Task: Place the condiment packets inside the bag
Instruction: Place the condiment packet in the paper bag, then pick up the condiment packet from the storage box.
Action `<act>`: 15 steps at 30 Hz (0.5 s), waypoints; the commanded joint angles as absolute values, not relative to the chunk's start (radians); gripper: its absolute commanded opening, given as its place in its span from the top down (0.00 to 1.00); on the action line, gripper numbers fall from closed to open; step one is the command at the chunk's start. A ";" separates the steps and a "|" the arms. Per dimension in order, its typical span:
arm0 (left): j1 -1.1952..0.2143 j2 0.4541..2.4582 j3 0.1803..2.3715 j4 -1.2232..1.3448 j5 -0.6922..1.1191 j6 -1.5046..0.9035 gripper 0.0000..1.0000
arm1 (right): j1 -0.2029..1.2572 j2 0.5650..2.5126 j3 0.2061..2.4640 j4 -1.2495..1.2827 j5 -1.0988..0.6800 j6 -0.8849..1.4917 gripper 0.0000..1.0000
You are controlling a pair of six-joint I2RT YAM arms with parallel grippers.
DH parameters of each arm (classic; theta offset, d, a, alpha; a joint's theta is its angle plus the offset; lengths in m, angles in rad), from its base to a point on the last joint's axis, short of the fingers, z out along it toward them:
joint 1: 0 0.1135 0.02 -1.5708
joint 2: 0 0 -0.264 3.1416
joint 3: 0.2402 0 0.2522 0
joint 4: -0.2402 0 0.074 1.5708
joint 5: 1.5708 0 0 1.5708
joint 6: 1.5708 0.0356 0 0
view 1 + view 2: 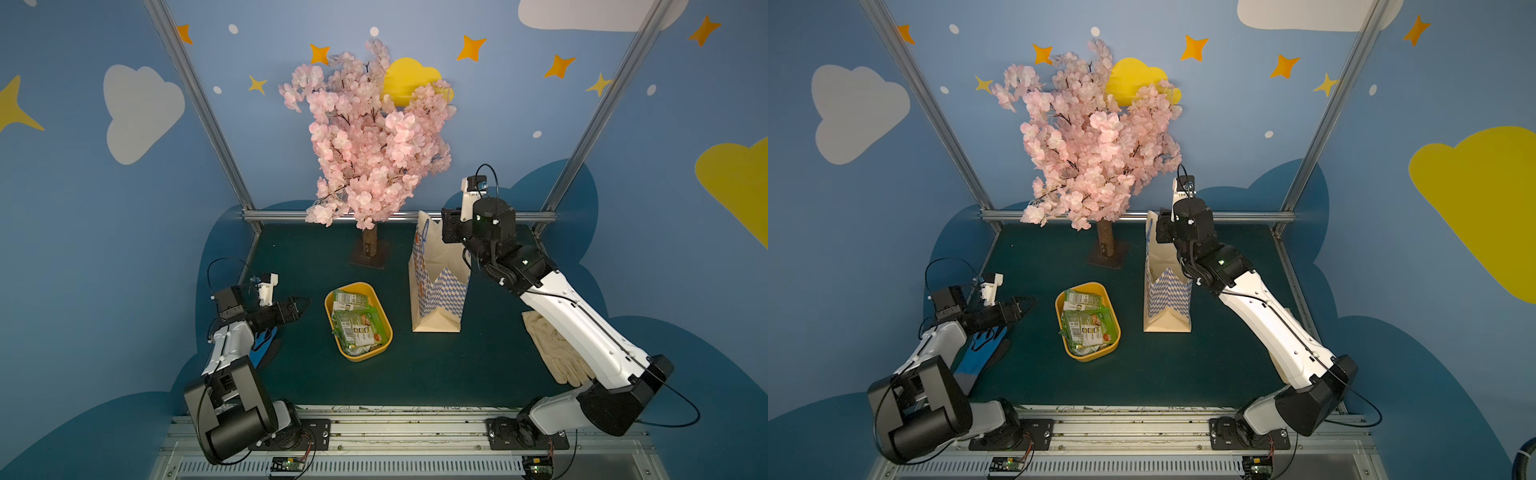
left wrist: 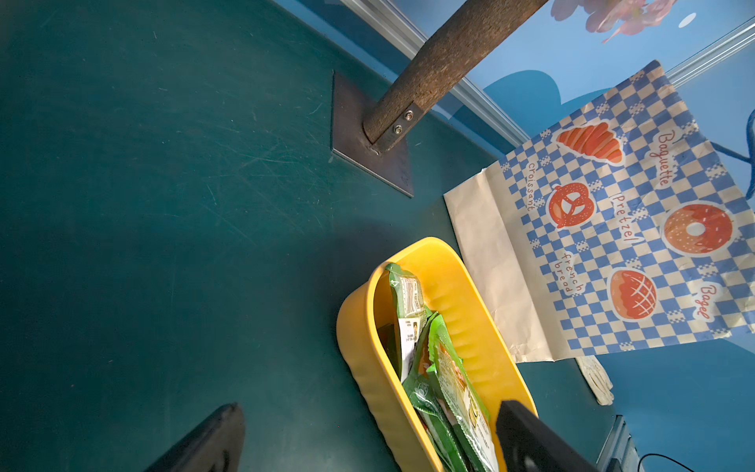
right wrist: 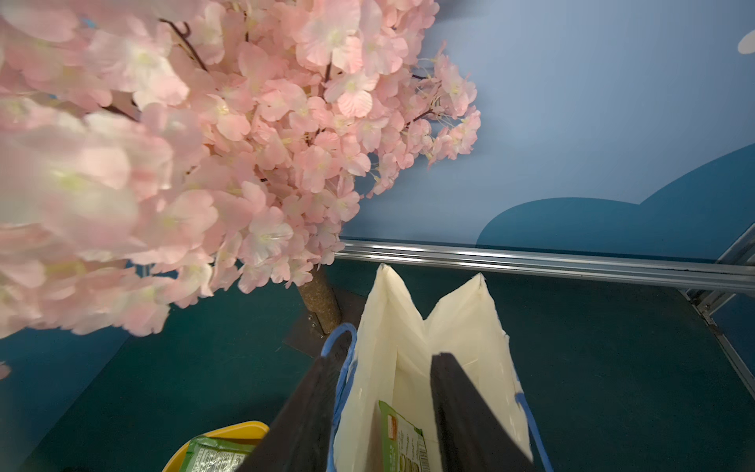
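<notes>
Most condiment packets (image 1: 356, 322) lay heaped in the yellow tray (image 1: 389, 330) on the dark green worktop (image 1: 457, 374), while a lone packet (image 3: 402, 437) showed inside the upright paper bag (image 1: 436, 299) near the tray. The right end effector (image 3: 386, 357) hung over the bag's mouth, its jaws parted and gripping nothing. The left end effector (image 2: 371, 405) hovered near the tray, spread wide and empty. A pink blossom tree (image 1: 370, 137) stood behind

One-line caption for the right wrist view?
Right claw open at the mouth of the bag, one condiment packet inside, blossom tree behind.
</notes>
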State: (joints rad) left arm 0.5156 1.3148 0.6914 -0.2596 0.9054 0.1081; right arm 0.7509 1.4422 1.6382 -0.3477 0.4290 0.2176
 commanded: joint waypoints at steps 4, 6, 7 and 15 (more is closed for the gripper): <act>0.522 1.320 0.707 -0.271 0.917 0.122 0.00 | 0.960 1.383 1.585 -0.294 0.474 0.104 0.50; 0.523 1.322 0.708 -0.271 0.915 0.122 0.00 | 1.038 1.378 1.524 -0.272 0.496 0.072 0.46; 0.523 1.322 0.709 -0.271 0.915 0.121 0.00 | 1.077 1.378 1.488 -0.259 0.500 0.056 0.44; 0.526 1.341 0.719 -0.275 0.891 0.118 0.00 | 1.294 1.514 1.334 -0.172 0.577 -0.067 0.32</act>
State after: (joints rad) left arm 0.5182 1.3296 0.6918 -0.2604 0.8948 0.1078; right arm 1.2541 1.4563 1.3415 -0.2241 0.5194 0.0071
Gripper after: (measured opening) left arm 0.996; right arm 0.669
